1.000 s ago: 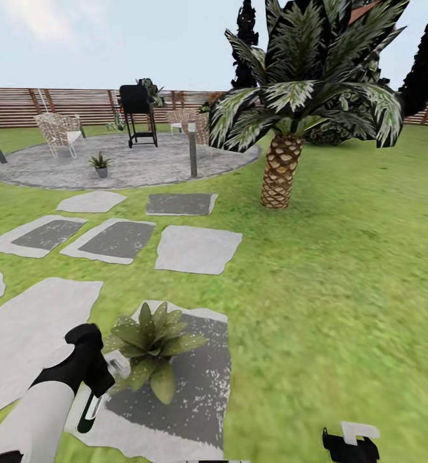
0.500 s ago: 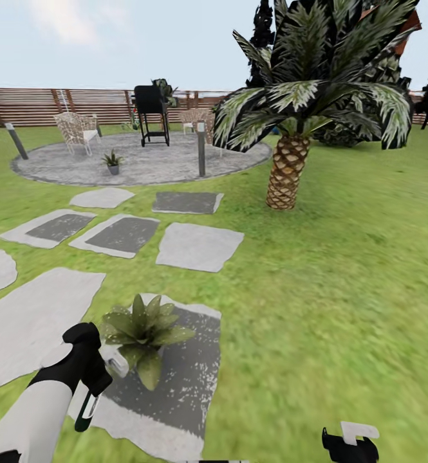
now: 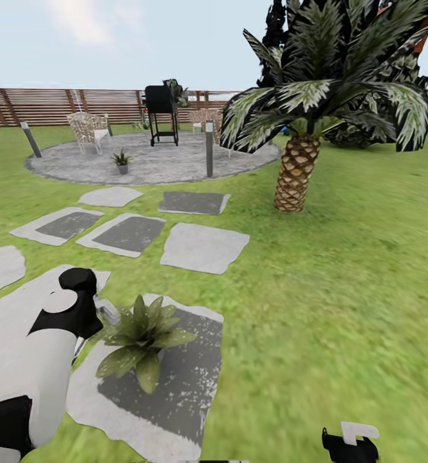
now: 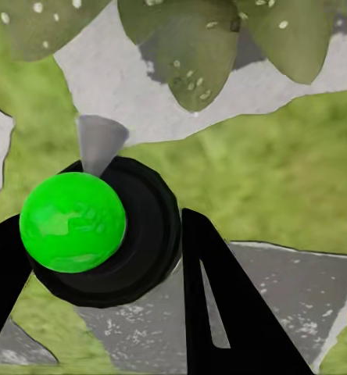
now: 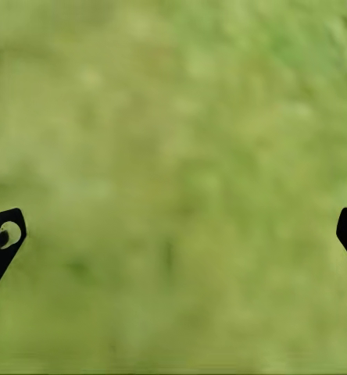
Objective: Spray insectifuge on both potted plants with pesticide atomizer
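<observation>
Green-capped pesticide atomizer (image 4: 95, 234): pinched between the black jaws of the left gripper (image 4: 103, 273), its round black body seated between them and a grey spray cone issuing toward the leaves beyond. Held so, judging by the aim, to bring the nozzle onto the foliage.

Left gripper, head view (image 3: 88, 321): at 8 o'clock in the picture, just beside the near potted plant (image 3: 139, 334); the arm hides most of the atomizer here, so the grip is read from the wrist camera.

Near potted plant: rosette of broad pointed leaves standing on a grey stepping stone (image 3: 188, 386) in the lawn. The left wrist view shows pale flecks on the leaves (image 4: 193, 55), detail the head view also renders, though smaller; likely spray already landed, though coverage cannot be judged complete.

Second potted plant (image 3: 121, 159): small, in a grey pot on the round paved patio (image 3: 156, 164) at 11 o'clock, well apart from the robot. Appears untreated as yet; a drive will be needed.

Right gripper (image 3: 350, 444): at 5 o'clock, low over bare grass, carrying nothing. Right wrist view shows its two black fingertips (image 5: 3, 238) spread wide at the frame's edges, blurred lawn between.

Other fixtures: palm (image 3: 296, 173) at 1 o'clock, black grill (image 3: 161, 112) and wicker chair (image 3: 89, 128) on the patio, slatted fence (image 3: 46, 106) behind.
</observation>
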You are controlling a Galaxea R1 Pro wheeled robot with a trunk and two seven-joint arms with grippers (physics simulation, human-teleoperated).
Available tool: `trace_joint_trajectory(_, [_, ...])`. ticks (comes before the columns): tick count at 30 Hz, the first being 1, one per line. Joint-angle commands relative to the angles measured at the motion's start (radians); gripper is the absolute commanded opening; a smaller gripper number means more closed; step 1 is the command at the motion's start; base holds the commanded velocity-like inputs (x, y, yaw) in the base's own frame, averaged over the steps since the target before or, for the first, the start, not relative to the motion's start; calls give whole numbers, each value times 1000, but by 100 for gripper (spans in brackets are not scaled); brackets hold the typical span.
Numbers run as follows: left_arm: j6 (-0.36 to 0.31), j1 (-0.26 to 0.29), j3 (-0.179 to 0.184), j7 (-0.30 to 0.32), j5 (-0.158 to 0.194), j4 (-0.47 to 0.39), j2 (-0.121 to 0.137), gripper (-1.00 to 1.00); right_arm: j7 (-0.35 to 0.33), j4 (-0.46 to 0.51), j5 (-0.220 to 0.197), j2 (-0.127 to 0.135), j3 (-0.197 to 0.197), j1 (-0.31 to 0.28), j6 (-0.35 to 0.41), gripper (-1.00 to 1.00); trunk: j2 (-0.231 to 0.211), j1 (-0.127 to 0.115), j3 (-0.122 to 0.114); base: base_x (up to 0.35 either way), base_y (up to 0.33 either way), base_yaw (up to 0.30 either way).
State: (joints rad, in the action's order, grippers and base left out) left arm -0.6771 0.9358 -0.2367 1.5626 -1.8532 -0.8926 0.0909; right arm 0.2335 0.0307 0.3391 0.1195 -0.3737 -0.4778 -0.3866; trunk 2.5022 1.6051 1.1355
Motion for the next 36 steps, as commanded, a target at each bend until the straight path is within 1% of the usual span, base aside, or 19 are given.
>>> trace_joint_trajectory(1, [-9,24,-1,8,-9,0,-2,-100,4,-1,11,0,-7,-1,-3,100,0,0,1,0,0,262])
trace_joint_trajectory(2, [-9,39,-1,8,-10,0,-3,-100,3,-2,11,0,-7,-1,-3,100,0,0,1,0,0,270])
trace_joint_trajectory(5, [-9,50,0,8,-11,0,-8,-100,3,-1,11,0,-7,-1,-3,100,0,0,1,0,0,241])
trace_joint_trajectory(11, [-9,37,3,8,-11,0,-8,-100,1,-2,12,3,-7,-1,-5,100,0,0,1,14,-42,34])
trace_joint_trajectory(20, [-9,36,3,8,-11,0,-7,-100,3,-1,11,2,-7,-1,-3,100,0,0,1,55,-253,5])
trace_joint_trajectory(26, [-9,34,6,8,-11,0,-5,-100,3,-1,11,0,-7,-1,-3,100,0,0,1,0,-272,233])
trace_joint_trajectory(30, [-9,31,5,8,-11,0,2,-100,3,-1,11,1,-7,-1,-3,100,0,0,1,12,-273,276])
trace_joint_trajectory(34, [-9,28,1,8,-11,1,12,-100,3,-1,11,0,-7,-1,-3,100,0,0,1,195,-216,186])
trace_joint_trajectory(36, [-9,15,-1,8,-11,1,14,-100,3,-1,11,1,-7,-1,-3,100,0,0,1,255,-175,36])
